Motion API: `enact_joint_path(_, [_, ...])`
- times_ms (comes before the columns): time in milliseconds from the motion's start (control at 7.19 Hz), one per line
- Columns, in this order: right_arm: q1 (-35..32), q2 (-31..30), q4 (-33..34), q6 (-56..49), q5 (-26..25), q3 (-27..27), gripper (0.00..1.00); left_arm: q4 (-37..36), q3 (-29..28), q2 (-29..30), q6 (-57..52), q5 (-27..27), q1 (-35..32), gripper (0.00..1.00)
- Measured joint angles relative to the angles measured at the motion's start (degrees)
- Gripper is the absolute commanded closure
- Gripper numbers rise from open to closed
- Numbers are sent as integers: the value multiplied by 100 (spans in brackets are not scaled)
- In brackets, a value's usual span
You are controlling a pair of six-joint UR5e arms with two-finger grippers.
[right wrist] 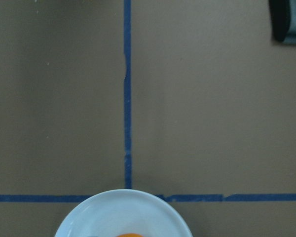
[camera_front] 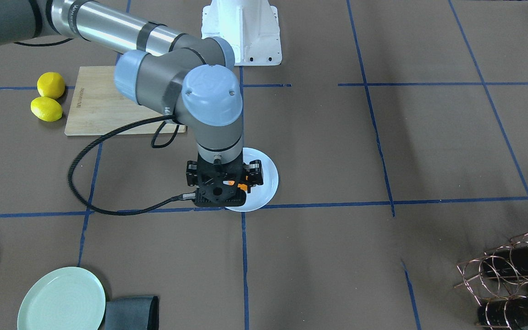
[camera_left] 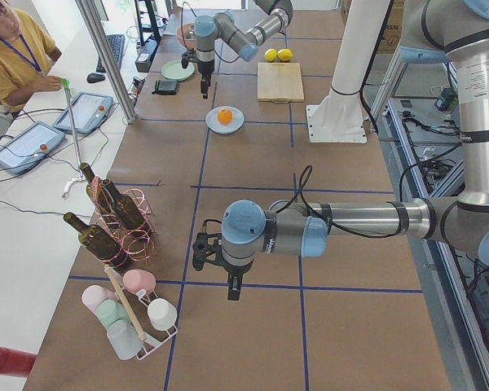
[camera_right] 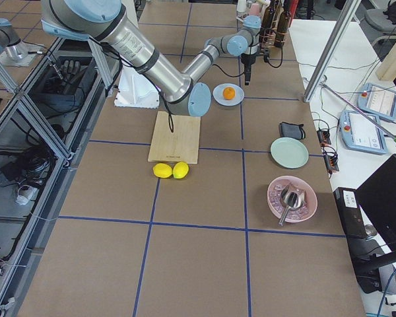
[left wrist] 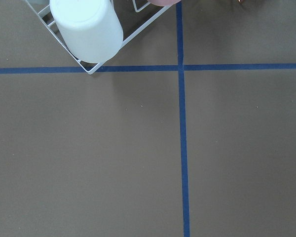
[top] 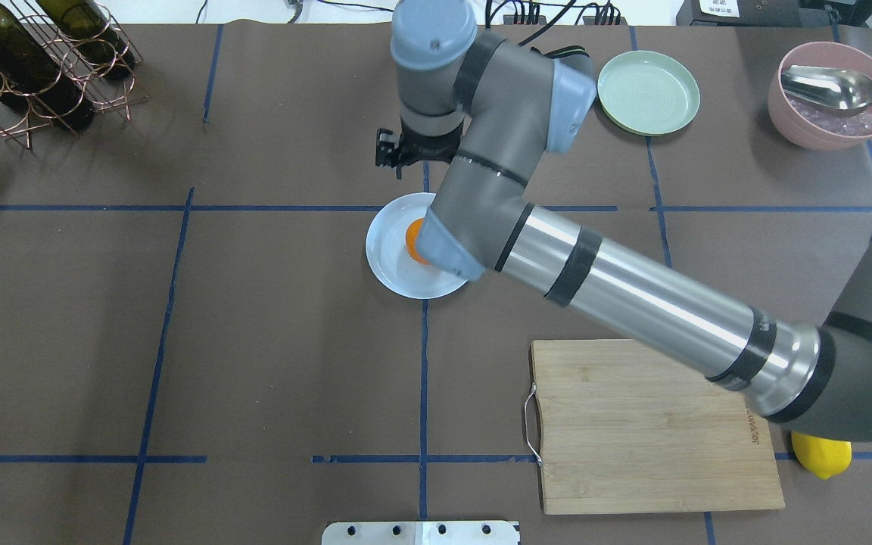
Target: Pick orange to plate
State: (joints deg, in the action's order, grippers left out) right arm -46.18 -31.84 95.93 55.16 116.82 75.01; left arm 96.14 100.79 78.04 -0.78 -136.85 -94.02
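The orange [camera_right: 229, 93] is seen resting on the plate [top: 387, 266], near its middle and free of any grip. The right gripper [camera_right: 249, 76] is held pointing straight down above the table [top: 254, 341], just past the plate's far rim. Plate and fruit are thus placed behind it, on the side toward the robot's base. Only the plate's edge and a sliver of orange are caught at the bottom of the right wrist view. Its fingers are spread wide open. A pale green plate [top: 648, 92] and a dark folded cloth [right wrist: 288, 22] are found farther out from this gripper, to its right. The left gripper [camera_left: 232, 289] is hung well apart from all this, over a blue tape cross [left wrist: 180, 66], with a white cup [left wrist: 87, 29] near it — whether its fingers are spread or pressed together cannot be told.
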Motion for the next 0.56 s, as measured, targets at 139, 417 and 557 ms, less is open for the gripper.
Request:
enact_joint_path(139, [-567,-192,496,-804,410,373,0,-4,11,1,0,2,-1,0])
enact_joint_path(417, [-1723,-1399,1037,-2859,1067,1415,0,-9,23,10,-1,36,-3,0])
enact_joint_path(557, [-2298,-2134,1113,-4094,1304,1760,0,-17,22,10,-1,53,-2,0])
